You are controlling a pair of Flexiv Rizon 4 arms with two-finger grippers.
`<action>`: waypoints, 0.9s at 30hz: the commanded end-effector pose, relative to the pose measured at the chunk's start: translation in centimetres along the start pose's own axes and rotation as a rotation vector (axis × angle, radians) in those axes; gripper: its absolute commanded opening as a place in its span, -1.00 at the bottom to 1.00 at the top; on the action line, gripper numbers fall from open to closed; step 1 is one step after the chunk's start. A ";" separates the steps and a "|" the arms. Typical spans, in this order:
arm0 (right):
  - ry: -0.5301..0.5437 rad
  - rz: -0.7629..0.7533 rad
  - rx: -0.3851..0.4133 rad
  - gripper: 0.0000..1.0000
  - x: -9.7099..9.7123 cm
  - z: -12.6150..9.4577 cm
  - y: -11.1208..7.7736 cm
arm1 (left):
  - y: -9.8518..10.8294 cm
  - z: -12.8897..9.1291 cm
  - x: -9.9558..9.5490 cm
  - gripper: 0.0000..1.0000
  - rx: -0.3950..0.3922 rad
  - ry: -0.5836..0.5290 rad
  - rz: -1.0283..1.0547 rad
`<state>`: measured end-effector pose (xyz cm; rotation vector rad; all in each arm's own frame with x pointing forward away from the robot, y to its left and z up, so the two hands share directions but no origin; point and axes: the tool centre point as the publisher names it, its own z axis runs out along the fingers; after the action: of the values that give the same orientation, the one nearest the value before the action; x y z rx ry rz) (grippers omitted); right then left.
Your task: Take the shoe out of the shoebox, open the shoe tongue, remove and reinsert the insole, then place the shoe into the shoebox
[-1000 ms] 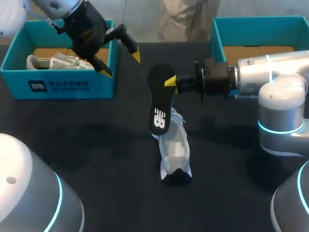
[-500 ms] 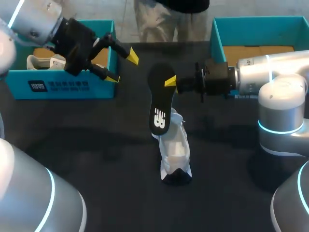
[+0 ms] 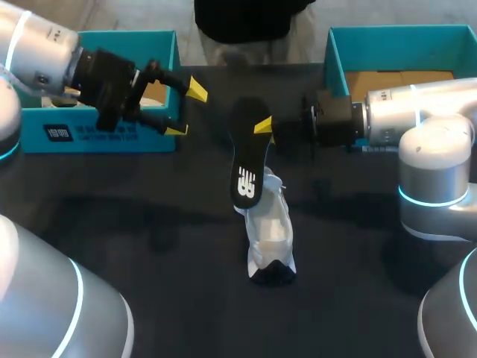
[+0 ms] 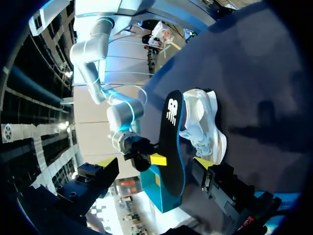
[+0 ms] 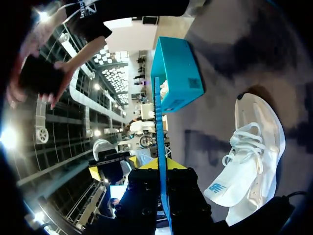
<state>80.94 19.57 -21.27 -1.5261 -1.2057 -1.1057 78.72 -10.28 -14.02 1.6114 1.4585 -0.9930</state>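
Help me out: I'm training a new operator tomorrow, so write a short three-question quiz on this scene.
1. Multiple choice: what does the right hand grip? A, a lace; B, the black insole; C, a lid.
2. True or false: the left hand is open and holds nothing.
3. Fill in: the white shoe under the insole lies on the ____.

Key: 1 B. 2 True. 3 The table.
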 end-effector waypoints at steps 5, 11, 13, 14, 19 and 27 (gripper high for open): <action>0.040 0.013 -0.002 -1.00 -0.1 -0.2 -0.2 | 0.5 0.6 3.1 1.00 -0.004 -0.169 -0.014; 0.054 0.029 -0.006 -1.00 0.2 -0.3 -0.4 | 0.7 1.8 4.5 1.00 0.009 -0.237 -0.020; 0.061 0.032 -0.004 -1.00 0.3 -0.2 -0.5 | 0.7 2.3 4.7 1.00 0.007 -0.258 -0.011; 0.062 0.033 -0.005 -1.00 0.4 -0.2 -0.6 | 0.6 2.6 4.7 1.00 0.005 -0.270 0.000; 0.075 0.040 -0.011 -1.00 0.5 0.0 -1.0 | 0.7 3.5 5.1 1.00 0.014 -0.333 -0.006; 0.104 0.033 0.007 -1.00 0.4 0.7 -1.8 | 0.7 5.2 4.9 0.87 0.030 -0.383 -0.014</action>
<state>79.50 20.22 -20.56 -1.4615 -1.1151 -1.1358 78.94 -12.14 -20.22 1.3554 1.2229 -1.2393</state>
